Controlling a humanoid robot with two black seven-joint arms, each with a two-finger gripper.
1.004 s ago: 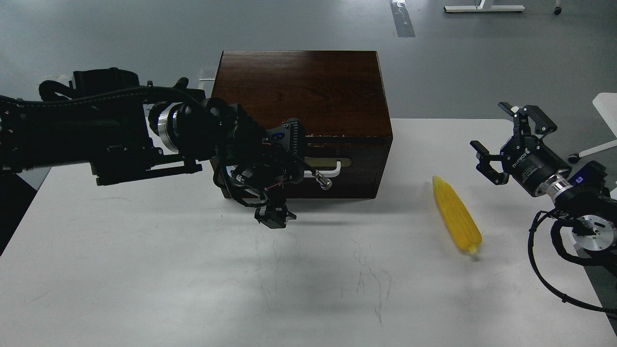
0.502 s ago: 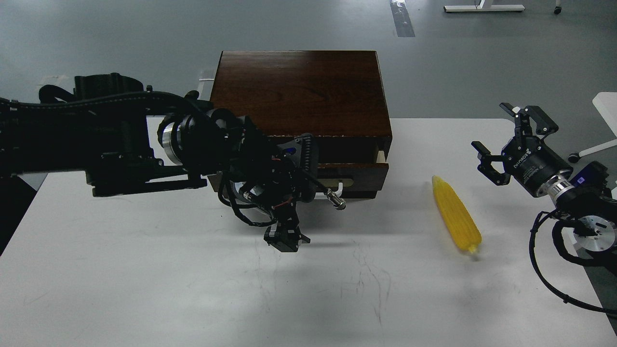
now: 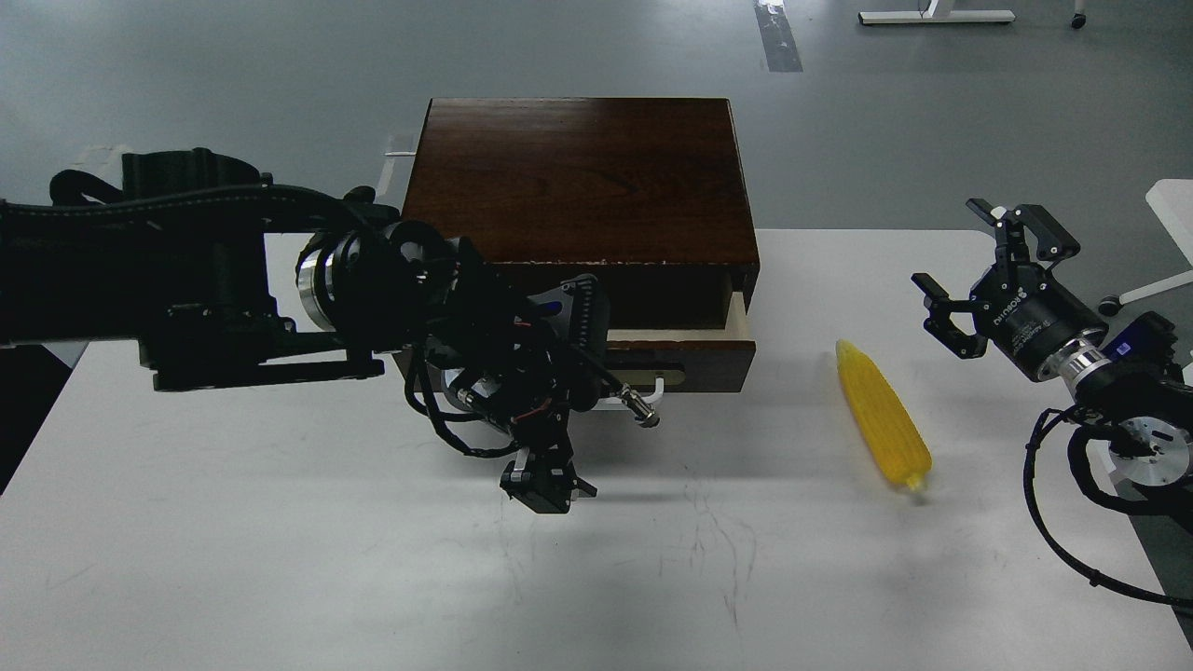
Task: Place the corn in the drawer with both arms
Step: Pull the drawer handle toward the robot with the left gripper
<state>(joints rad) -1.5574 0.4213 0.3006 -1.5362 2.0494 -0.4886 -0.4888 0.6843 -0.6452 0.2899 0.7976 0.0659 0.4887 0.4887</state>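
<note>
The dark brown wooden box (image 3: 578, 177) stands at the back middle of the white table (image 3: 280, 559). Its drawer (image 3: 699, 357) is pulled partly out, and a strip of pale wood inside (image 3: 736, 312) shows. My left gripper (image 3: 606, 382) is at the drawer front, open at the white bar handle (image 3: 664, 384), which it mostly hides. The yellow corn (image 3: 881, 424) lies on the table to the right of the box, tip pointing away from me. My right gripper (image 3: 974, 270) is open and empty, just right of the corn's far end and above the table.
The table's right edge runs close behind my right arm, with black cables (image 3: 1053, 522) hanging there. A white object (image 3: 1176, 200) sits off the table at the far right. Grey floor lies beyond the box.
My left gripper has drawn back toward me with the handle, and the drawer has slid out from shut to partly open. The box did not shift. The right gripper and corn have stayed put.
</note>
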